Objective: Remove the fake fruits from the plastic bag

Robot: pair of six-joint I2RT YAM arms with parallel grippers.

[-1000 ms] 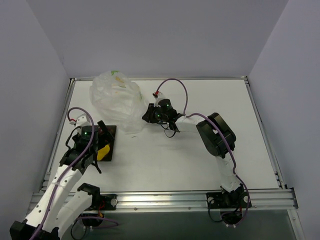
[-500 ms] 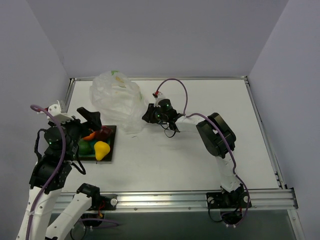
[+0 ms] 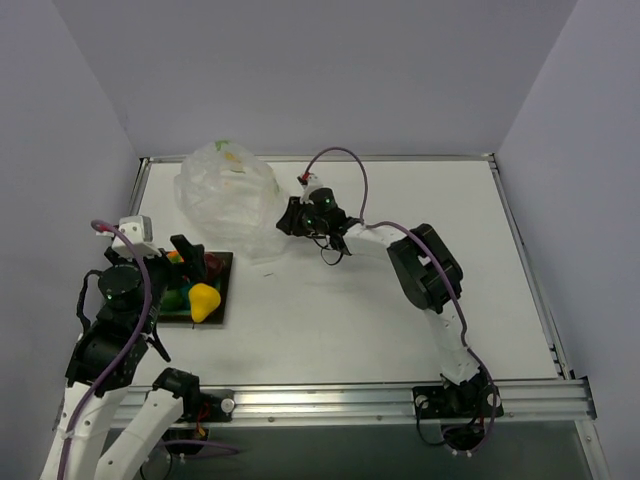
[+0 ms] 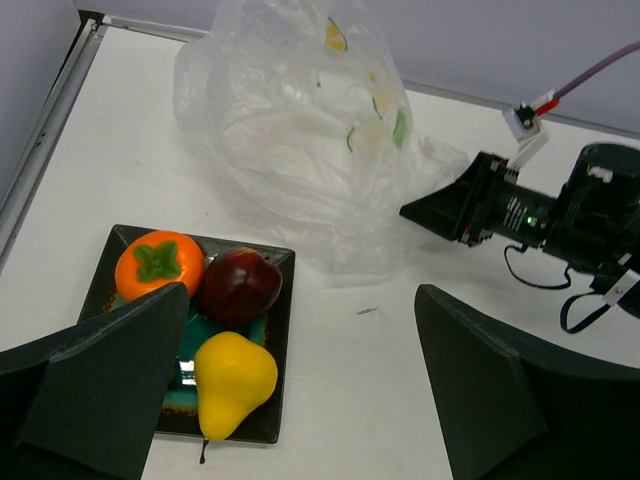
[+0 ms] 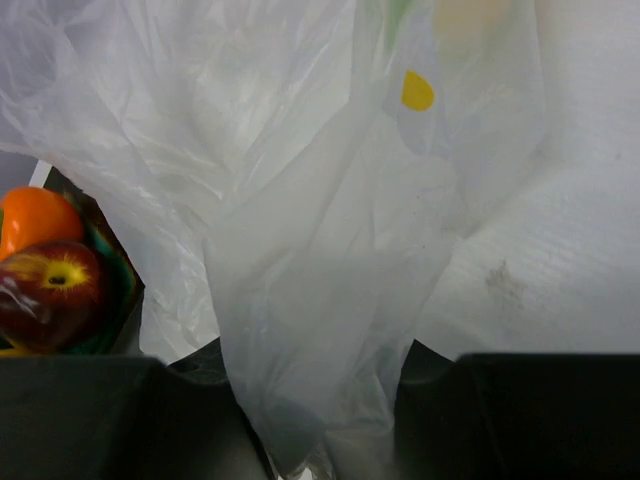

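Plastic bag (image 3: 226, 198) on table (image 3: 400, 300), edge pinched in right jaws, left jaws spread, tray (image 4: 278, 330) holding orange, red, yellow fruits (image 4: 240, 283).

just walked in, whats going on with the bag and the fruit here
The right gripper holds an edge of the plastic bag pinched between its fingers. The left gripper hovers open above the green tray, where an orange fruit, a dark red fruit and a yellow pear sit close together. No fruit shows through the bag, so the unloading looks about done.
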